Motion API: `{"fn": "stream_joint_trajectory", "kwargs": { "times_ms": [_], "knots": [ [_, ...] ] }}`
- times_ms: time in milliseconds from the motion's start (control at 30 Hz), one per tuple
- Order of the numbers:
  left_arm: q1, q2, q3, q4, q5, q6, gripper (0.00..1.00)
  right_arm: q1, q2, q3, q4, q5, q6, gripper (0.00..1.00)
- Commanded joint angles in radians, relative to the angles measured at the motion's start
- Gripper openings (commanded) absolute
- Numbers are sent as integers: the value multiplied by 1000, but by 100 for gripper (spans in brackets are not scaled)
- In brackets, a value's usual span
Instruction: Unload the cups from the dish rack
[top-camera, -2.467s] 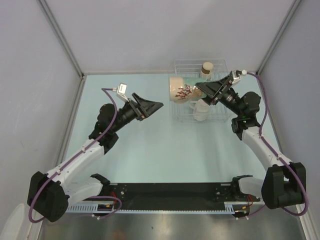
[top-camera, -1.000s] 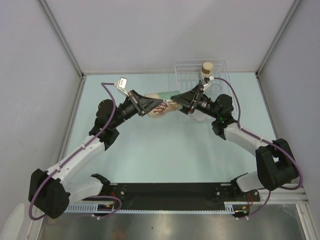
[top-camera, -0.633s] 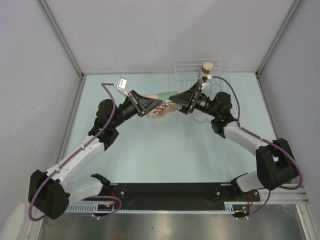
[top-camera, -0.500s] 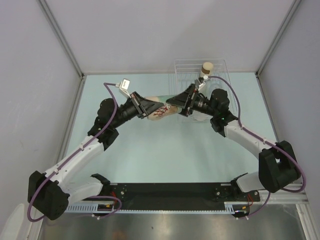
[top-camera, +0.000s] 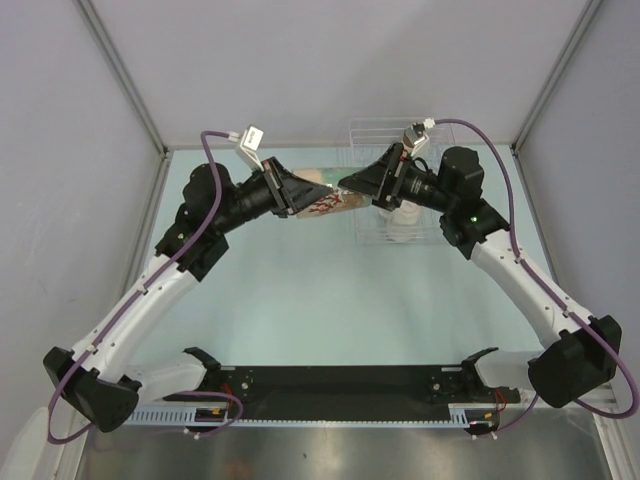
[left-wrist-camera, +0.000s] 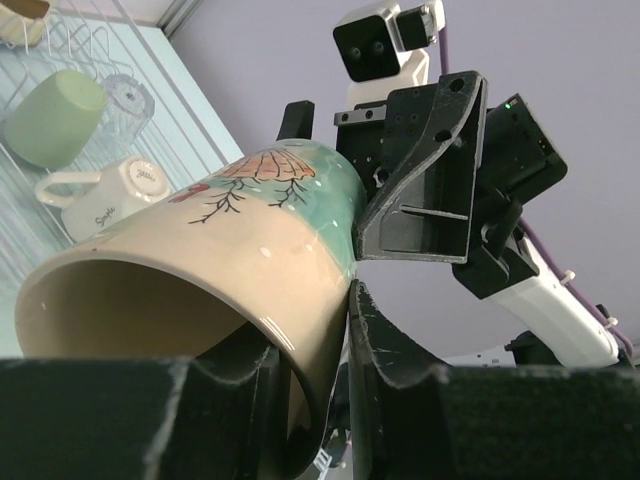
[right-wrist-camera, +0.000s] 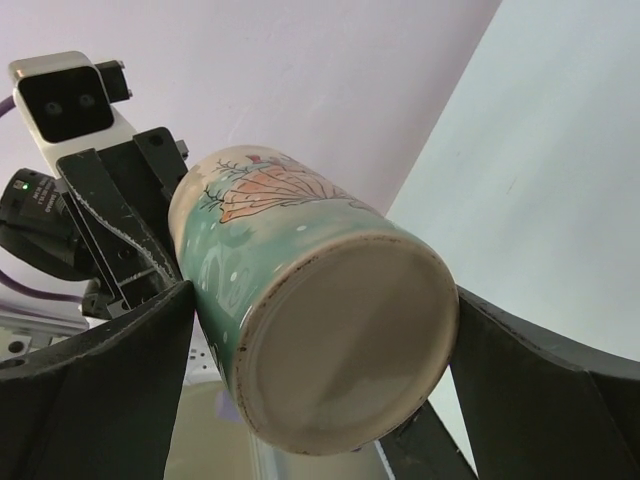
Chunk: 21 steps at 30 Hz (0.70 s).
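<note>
Note that the printed mug (top-camera: 325, 197) hangs in the air between the two grippers, with its long axis running from one gripper to the other. It is clear of the surface (top-camera: 300, 290).

The mouth of the mug faces the left gripper (left-wrist-camera: 310, 345). That gripper is pinched on the rim wall, one finger inside the mouth and one outside.

The base faces the right gripper (right-wrist-camera: 325, 345). Its fingers are set wide and bracket the base. Both appear to touch the mug's sides, but they are fully open, so don't treat it as clamped.

The dish rack (top-camera: 375, 135) lies below and behind the right gripper. It holds a white handled cup (left-wrist-camera: 100, 200) and a pale green cup (left-wrist-camera: 55, 115).

Both grippers are at the mug, and neither is nearer. The next move depends on the shared axis. If the right gripper is to leave, draw it back along that axis, away from the base. A sideways pull would probably twist the rim in the left gripper's thin pinch.
</note>
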Motion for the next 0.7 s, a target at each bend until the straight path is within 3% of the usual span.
{"fn": "stream_joint_trajectory", "kwargs": {
  "times_ms": [0,433,533,667],
  "knots": [
    [66,-28,20,-123,-169,154,0,-99,-13,10,-111,164,-153,100],
    [66,-56,-124,156,-43,-22,0,-88,10,-101,130,3,-17,100],
    [66,-71,-188,271,1,-71,0,-104,31,-150,348,-82,118,100],
    [66,-81,-225,378,55,-114,1,-110,45,-204,467,-125,209,100]
  ]
}}
